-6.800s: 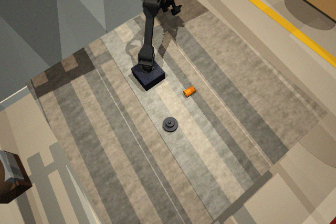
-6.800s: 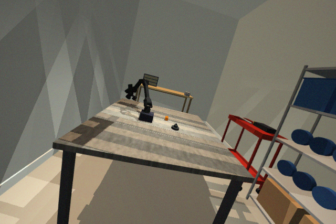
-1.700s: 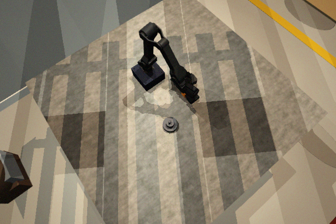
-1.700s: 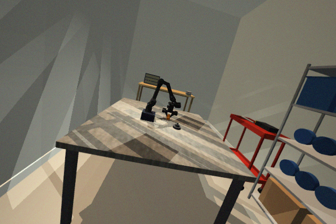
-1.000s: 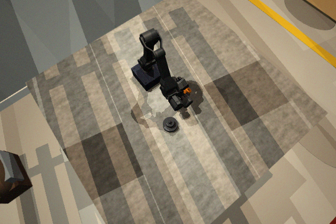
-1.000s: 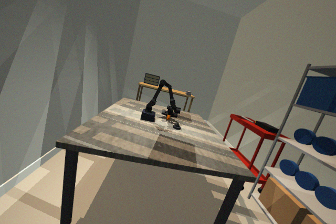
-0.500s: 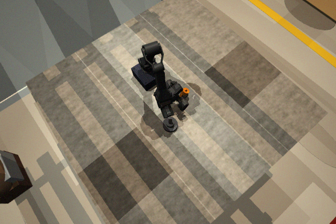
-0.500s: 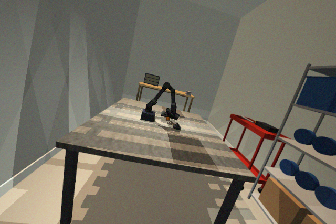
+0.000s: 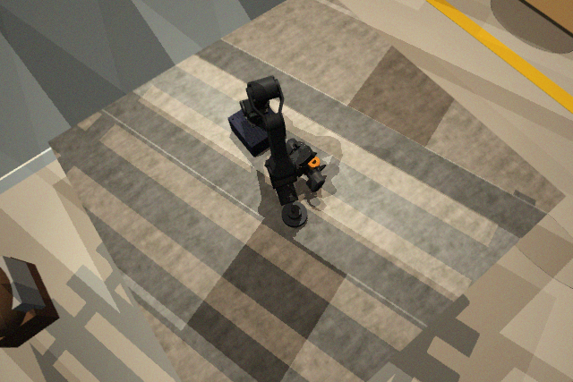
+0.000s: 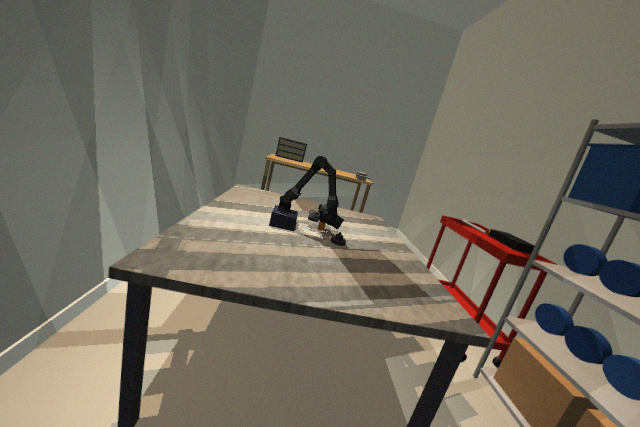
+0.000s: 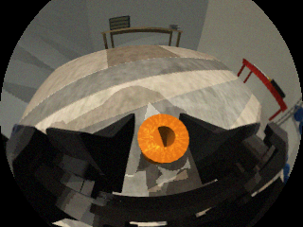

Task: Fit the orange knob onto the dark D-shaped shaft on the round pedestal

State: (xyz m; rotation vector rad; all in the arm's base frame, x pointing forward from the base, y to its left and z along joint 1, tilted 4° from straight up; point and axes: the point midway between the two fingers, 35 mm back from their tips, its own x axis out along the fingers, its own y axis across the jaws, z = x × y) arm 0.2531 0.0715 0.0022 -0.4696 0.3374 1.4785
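Observation:
The orange knob [image 9: 314, 162] [image 10: 321, 225] [image 11: 153, 151] is between the fingers of my gripper [image 11: 157, 116]. In the wrist view its round end faces the camera, and its hole seems flat on the left. A thin gap shows beside the left finger; the right finger is touching or very near. My gripper is open around the knob, tilted, and low over the table. Whether the knob's bottom touches the table cannot be told. The dark round pedestal [image 9: 287, 221] [image 10: 338, 242] stands a little apart, its shaft bare. The shaft's flat side cannot be seen.
The arm's dark blue base [image 9: 252, 137] [image 10: 283, 218] stands on the stone-like table [image 9: 208, 230] [image 10: 248, 272]. The forearm reaches down close beside the pedestal. A red cart [image 10: 465, 228] and a shelf rack stand off the table's right side.

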